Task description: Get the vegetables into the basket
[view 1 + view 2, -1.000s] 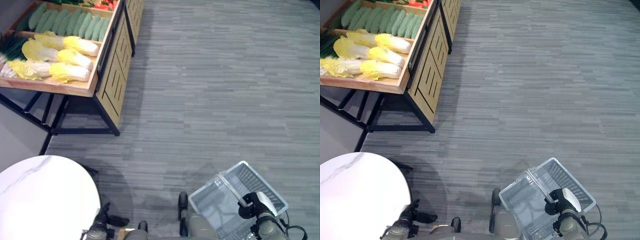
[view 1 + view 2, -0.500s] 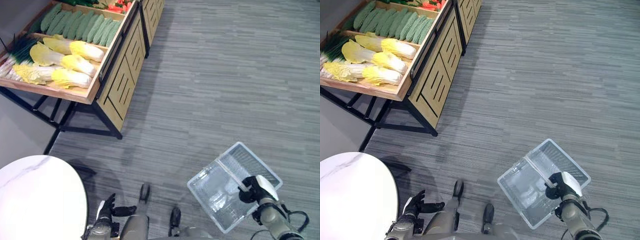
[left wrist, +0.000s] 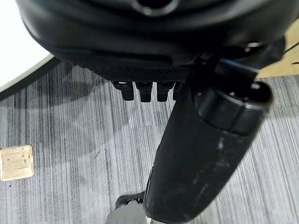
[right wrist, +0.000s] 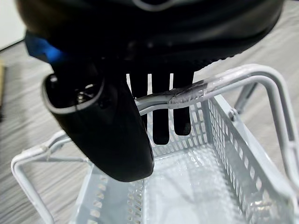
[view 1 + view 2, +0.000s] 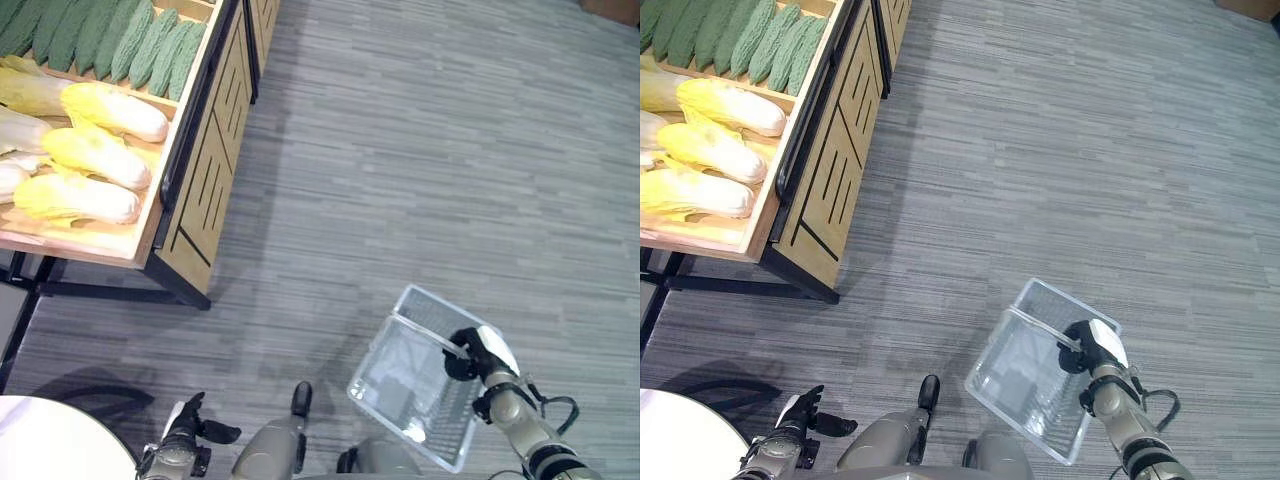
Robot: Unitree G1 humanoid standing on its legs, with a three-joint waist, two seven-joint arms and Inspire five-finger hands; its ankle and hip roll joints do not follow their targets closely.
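Note:
Yellow-white napa cabbages (image 5: 90, 150) and a row of bumpy green gourds (image 5: 110, 40) lie in the wooden produce stand (image 5: 200, 170) at the upper left. A clear plastic basket (image 5: 385, 350) hangs low on the right with nothing inside it. My right hand (image 5: 470, 352) is shut on its handle (image 4: 196, 91): in the right wrist view the fingers (image 4: 161, 112) hook over the bar and the thumb (image 4: 107, 126) closes under it. At the bottom left my left hand (image 5: 185, 437) hangs open and holds nothing, well away from the stand.
Grey carpet stretches between the stand and the basket. Part of a round white table (image 5: 50, 445) sits at the bottom left corner. A small tan block (image 3: 16, 162) lies on the floor in the left wrist view.
The whole picture has shifted: the stand now appears larger and further left. My right hand still holds the basket, which has swung slightly left. The left hand stays low.

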